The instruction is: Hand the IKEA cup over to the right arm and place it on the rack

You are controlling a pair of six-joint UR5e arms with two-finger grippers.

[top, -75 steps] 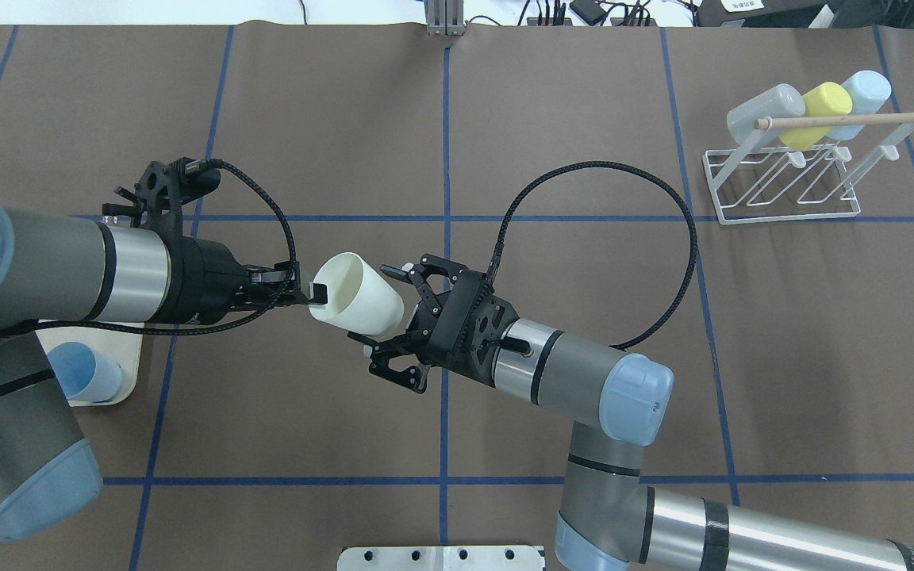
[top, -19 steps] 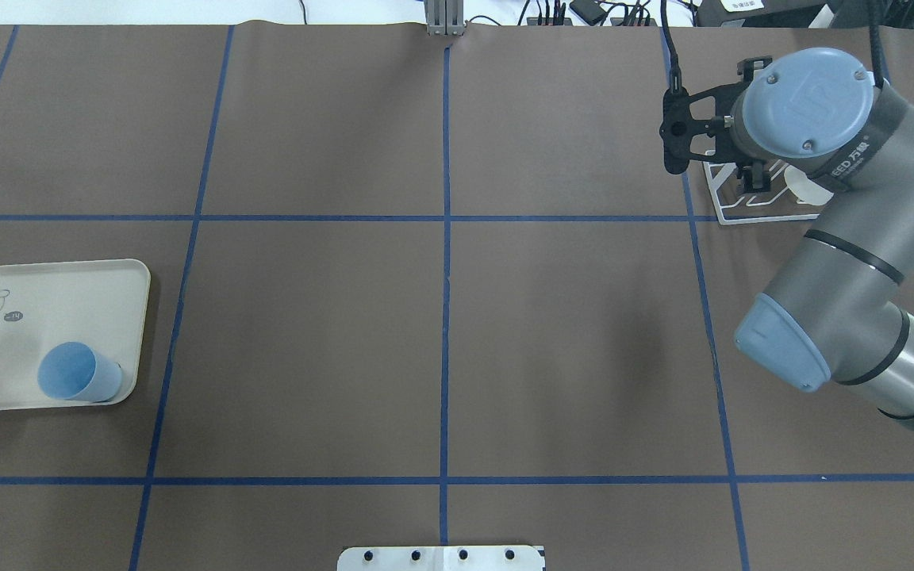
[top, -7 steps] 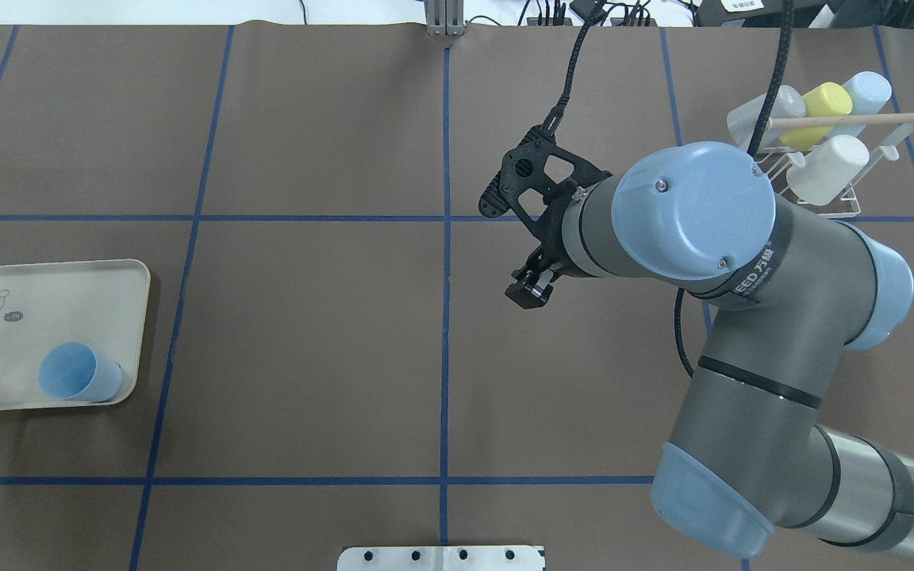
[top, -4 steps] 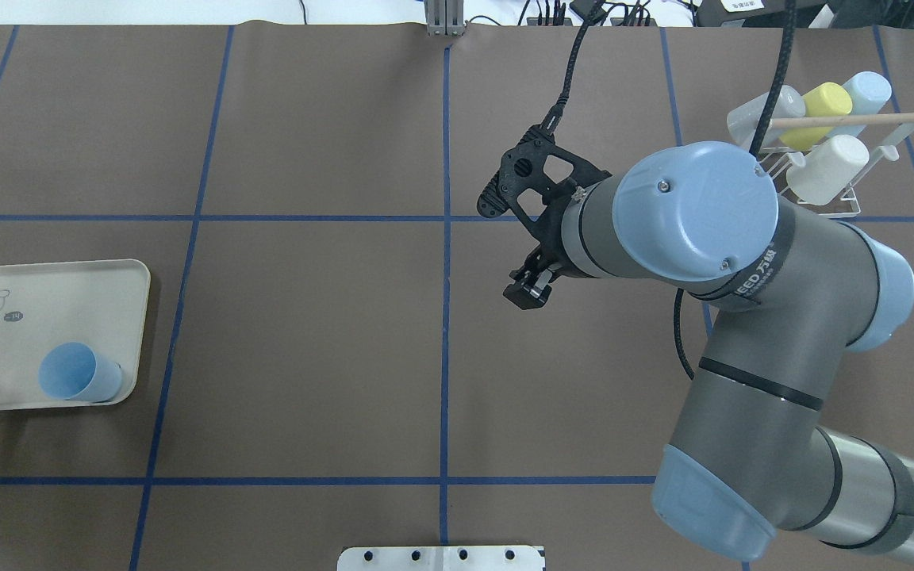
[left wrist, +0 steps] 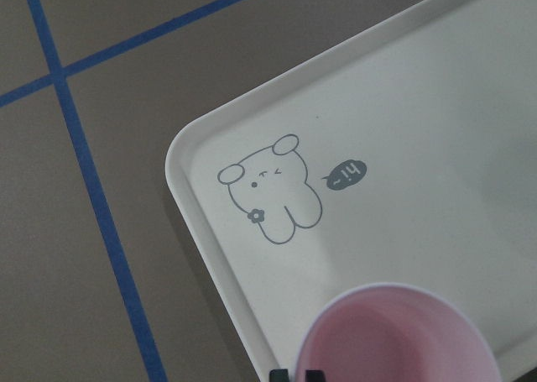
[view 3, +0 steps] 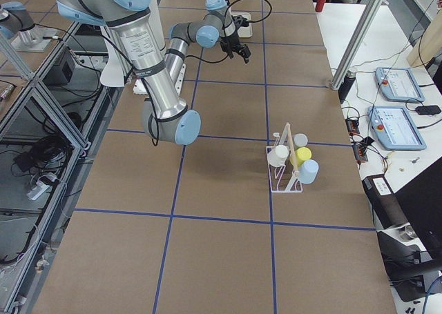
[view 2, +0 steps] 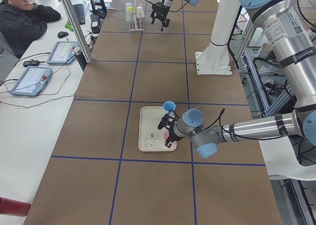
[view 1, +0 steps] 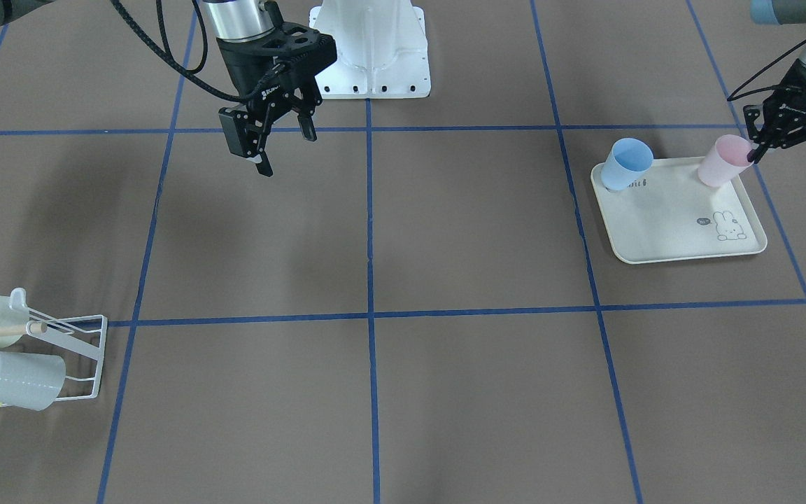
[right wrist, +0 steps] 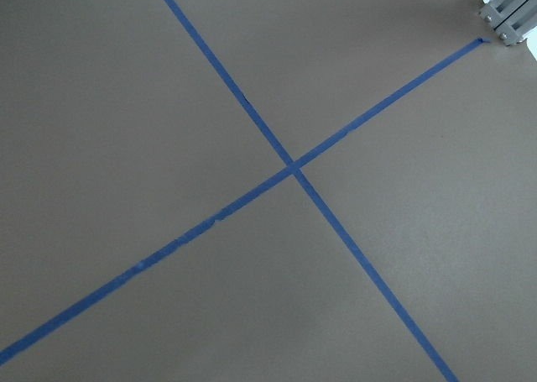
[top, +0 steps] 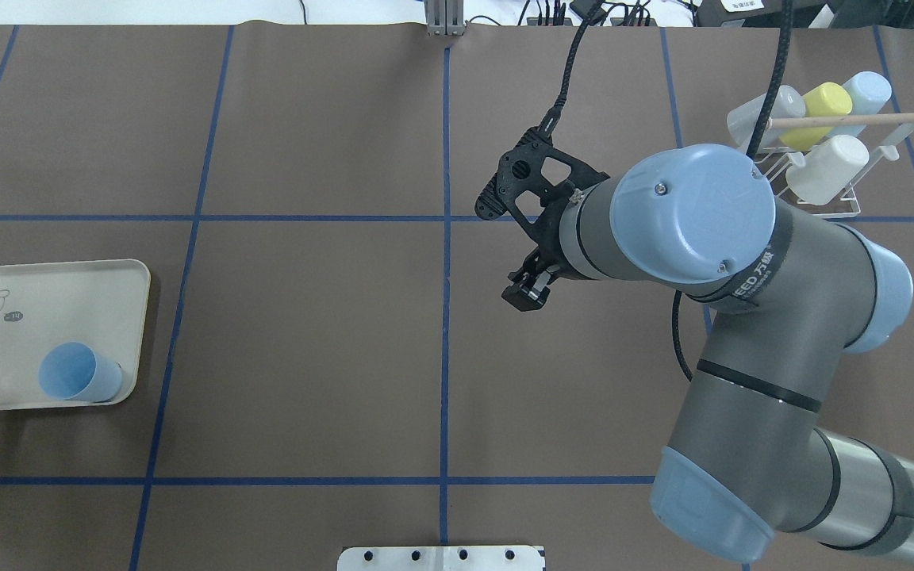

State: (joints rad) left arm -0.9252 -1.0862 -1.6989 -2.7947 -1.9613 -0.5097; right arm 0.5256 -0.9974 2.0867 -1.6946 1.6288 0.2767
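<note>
Right arm fills the overhead view's right half; the white cup rests on the rack, upper right — right gripper hangs spread and empty near centre, left gripper at the pink cup rim on the tray, grip unclear

A cream tray with a small rabbit print in one corner lay flat on the brown table, which was crossed by blue tape lines. A light-blue cup and a pink cup stood upright on the tray, mouths up, at two neighbouring corners and apart from each other. At a white side desk, a seated person in dark clothing was near two blue-edged tablets lying flat.
</note>
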